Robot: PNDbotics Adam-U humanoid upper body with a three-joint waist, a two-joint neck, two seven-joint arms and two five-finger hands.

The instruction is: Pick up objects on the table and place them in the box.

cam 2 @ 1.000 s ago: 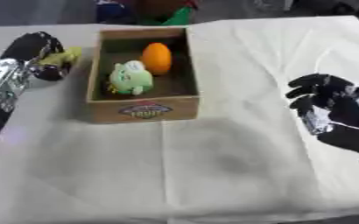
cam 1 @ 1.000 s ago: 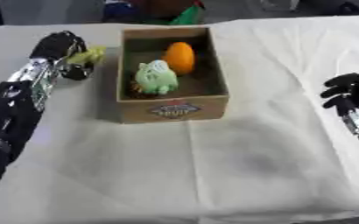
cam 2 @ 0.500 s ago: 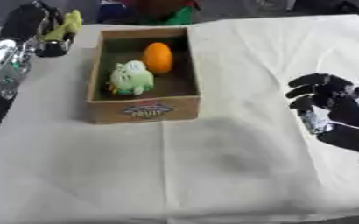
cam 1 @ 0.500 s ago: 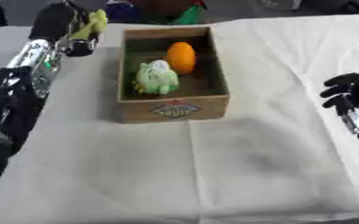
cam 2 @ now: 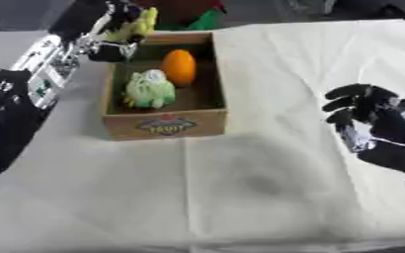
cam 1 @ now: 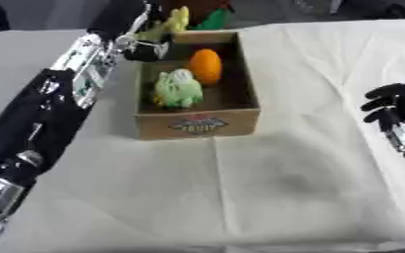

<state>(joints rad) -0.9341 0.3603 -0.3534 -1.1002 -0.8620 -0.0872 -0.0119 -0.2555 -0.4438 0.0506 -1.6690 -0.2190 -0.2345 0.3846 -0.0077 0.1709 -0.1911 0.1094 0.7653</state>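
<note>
White cloth covers the table. Left hand grips a small yellow-green toy above the brown cardboard box's far-left corner; released now, it might fall outside. Right hand idles, fingers relaxed.

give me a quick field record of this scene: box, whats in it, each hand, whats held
box: brown cardboard box on a white cloth, open top
in box: orange round object; pale green object
left hand: raised at the box's far left corner, fingers curled on a yellow-green object
right hand: idle at the right edge, holds nothing, fingers relaxed
</note>
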